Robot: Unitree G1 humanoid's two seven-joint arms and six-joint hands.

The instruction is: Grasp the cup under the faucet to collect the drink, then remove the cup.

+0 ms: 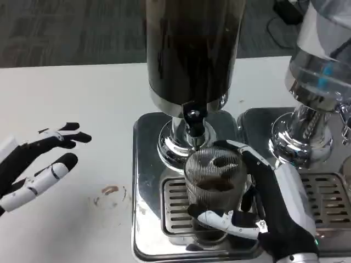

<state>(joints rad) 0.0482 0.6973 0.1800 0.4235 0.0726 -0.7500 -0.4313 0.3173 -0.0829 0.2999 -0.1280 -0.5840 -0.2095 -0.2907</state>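
White table before dark grey carpet floor.

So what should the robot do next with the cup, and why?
Probably have the right hand move the ribbed glass cup out from under the faucet. A little dark drink already shows in the cup, and the hand has hold of it.

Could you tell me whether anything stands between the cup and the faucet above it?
Nothing visible does: the cup, held by the right robot hand, stands on the drip grate directly under the faucet, its mouth open.
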